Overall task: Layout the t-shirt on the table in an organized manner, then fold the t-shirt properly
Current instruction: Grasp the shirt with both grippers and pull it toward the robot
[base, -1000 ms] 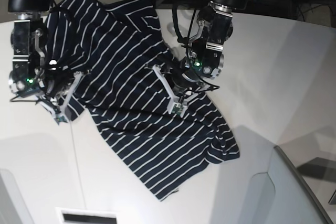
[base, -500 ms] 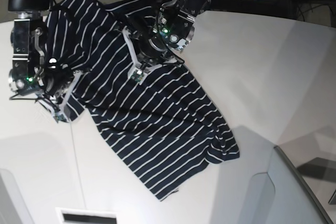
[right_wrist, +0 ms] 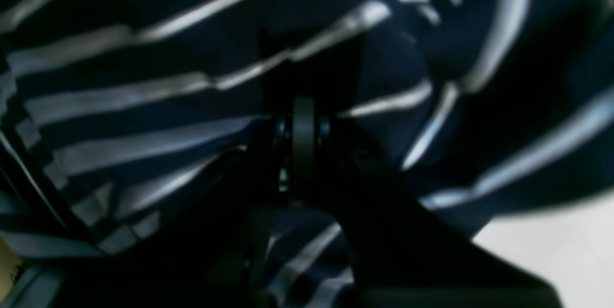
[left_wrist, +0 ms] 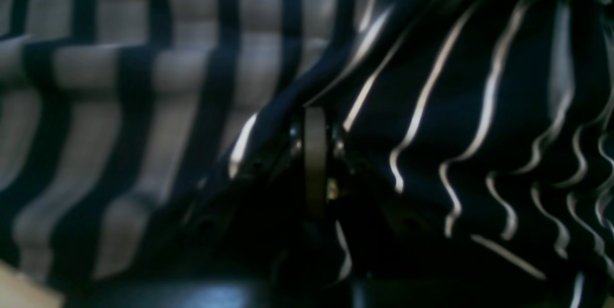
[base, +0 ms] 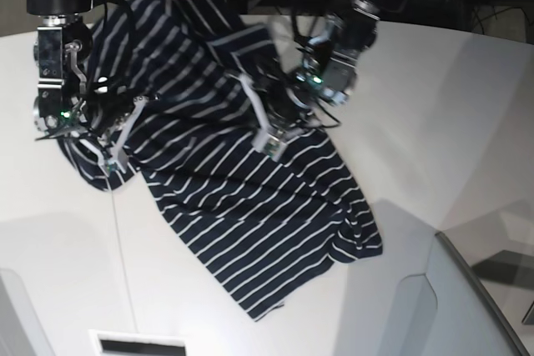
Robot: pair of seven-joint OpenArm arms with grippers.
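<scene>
The t-shirt is dark navy with thin white stripes and lies crumpled and skewed on the white table, spread from the far left edge diagonally toward the middle, its lower hem pointing at the near edge and one corner bunched into folds on the right. The base view shows the whole garment with both arms over its upper part: the left gripper is pressed together, pinching a fold of cloth near the shirt's middle, and the right gripper is likewise closed on cloth at the shirt's left edge. The wrist views show only what the base view cannot: the closed jaws close up, cloth gathered and draped around them, with a strip of bare table in the right wrist view.
</scene>
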